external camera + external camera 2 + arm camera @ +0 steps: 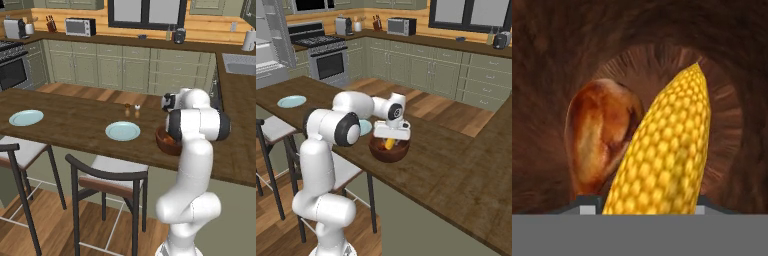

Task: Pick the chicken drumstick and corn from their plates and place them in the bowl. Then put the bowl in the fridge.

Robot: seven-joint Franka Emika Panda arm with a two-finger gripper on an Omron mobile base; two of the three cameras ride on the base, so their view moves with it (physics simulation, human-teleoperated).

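Hand view is looking straight down into the bowl (557, 60), whose dark, grained wooden wall is wrapping around everything in sight. Against it the corn (662, 155) is standing up large and yellow, running from the bottom edge toward the upper right, and the chicken drumstick (599, 140) is lying just behind and to the left of it, its glossy brown meaty end touching or nearly touching the cob. Small grey tips are peeking out at either side of the cob's lower end, so the fingers appear to be pinching the corn between them, though the contact itself is hidden by the cob. Right base view is showing the gripper (390, 142) pointing down into the bowl (387, 152), with a bit of yellow corn (389, 144) showing under the hand just above the rim. That bowl is sitting on the dark wooden counter (446, 165) near its front edge. One of the plates (291, 101) is lying far off to the left on the same counter, and the other plate (365, 127) is peeking out from behind the arm, just beside the bowl. Left base view is showing both plates bare: the far plate (26, 117) well to the left and the near plate (122, 131) close to the bowl (167, 145), which the white arm is partly covering. Two stools (107, 172) are standing in front of the counter.
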